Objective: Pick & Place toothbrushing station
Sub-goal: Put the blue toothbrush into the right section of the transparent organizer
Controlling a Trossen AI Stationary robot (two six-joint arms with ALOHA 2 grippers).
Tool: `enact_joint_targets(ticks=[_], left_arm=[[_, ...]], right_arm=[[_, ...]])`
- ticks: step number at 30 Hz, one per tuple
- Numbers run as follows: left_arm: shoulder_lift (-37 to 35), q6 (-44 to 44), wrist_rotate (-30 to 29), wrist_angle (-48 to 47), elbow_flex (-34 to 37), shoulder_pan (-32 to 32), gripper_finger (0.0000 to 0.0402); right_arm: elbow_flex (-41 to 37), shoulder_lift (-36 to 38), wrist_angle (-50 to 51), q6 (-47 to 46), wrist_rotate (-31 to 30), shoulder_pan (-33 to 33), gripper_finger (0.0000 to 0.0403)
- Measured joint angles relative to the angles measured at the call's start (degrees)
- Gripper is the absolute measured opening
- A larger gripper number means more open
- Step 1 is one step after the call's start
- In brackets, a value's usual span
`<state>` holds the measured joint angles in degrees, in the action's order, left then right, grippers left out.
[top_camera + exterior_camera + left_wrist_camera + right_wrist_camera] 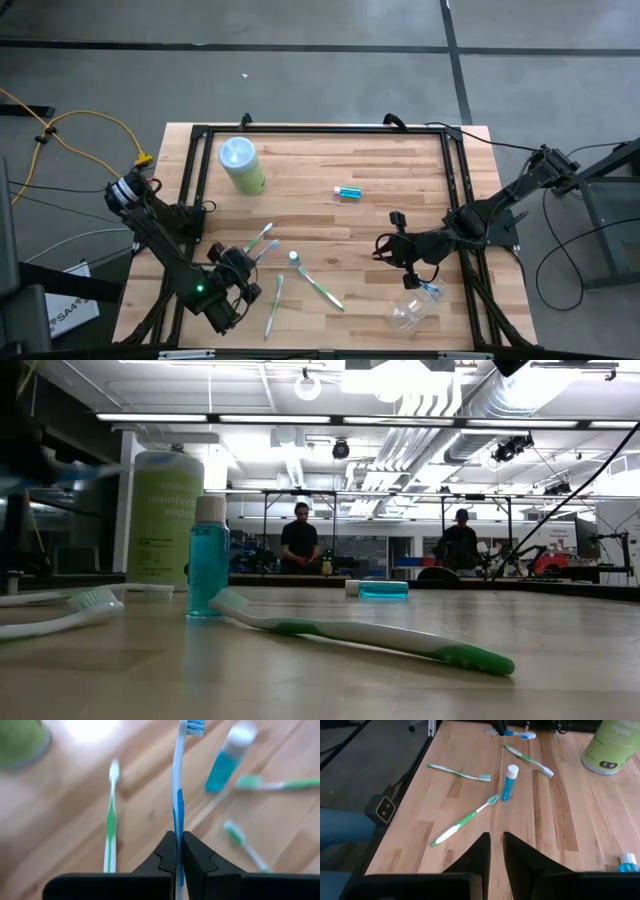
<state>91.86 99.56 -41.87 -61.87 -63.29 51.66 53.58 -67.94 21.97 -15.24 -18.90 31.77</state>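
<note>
Left gripper (176,851) sits at the table's (400,215) front-left corner w/ its jaws clamped tight on a blue toothbrush (178,795): slim white handle w/ a blue grip stripe, blue-white bristle head sticking out well past the fingertips. Brush is lifted off the wood. Beside it a green toothbrush (260,239) lies flat, white neck & green grip. Another green one (272,305) lies near the front edge, at an angle to the arm. A third, green-and-white (322,289), lies diagonally mid-table, bristle end just beside the small blue bottle (293,259), which stands upright: clear blue body, white cap. In the low view that brush (360,633) stretches across the foreground, head by the bottle's (208,555) base. Small blue tube (348,192) lies flat on its own toward the back, well apart from the brushes. Clear cup (412,308) lies on its side near the front-right, w/ the right gripper (386,246) close by above it, fingers nearly together w/ a thin gap, holding nothing. Pale-green canister (241,165) stands back-left. Two ppl stand far off in the room.
</note>
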Motion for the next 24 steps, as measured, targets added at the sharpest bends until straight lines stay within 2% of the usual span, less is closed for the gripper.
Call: enact_joint_targets(ticks=[3, 8, 11, 14, 18, 24], left_arm=[[-2.0, -3.4, -5.9, 0.2, 0.0, 0.0, 0.0003], [-4.5, -12.1, -20.1, 2.3, 0.0, 0.0, 0.0003], [-5.3, -19.6, -27.7, 6.4, 0.0, 0.0, 0.0003], [-5.6, -28.3, -32.6, 13.1, 0.0, -0.2, 0.0003], [-5.6, -43.4, -33.8, 27.7, 0.0, -0.9, 0.0003], [-5.6, -72.9, -26.6, 55.8, -0.1, -3.2, 0.0003]], right_arm=[[0.0, 0.0, -0.7, 0.3, 0.0, 0.0, 0.0044], [0.0, 0.0, -1.1, 0.5, -0.4, 0.0, 0.0044], [0.0, 0.0, -2.4, 1.9, -0.6, 0.0, 0.0044], [0.0, 0.0, -5.4, 4.2, -0.6, 0.0, 0.0044], [0.0, 0.0, -10.2, 8.9, -0.4, 0.0, 0.0044], [0.0, 0.0, -14.7, 13.0, 2.9, 0.0, 0.0044]])
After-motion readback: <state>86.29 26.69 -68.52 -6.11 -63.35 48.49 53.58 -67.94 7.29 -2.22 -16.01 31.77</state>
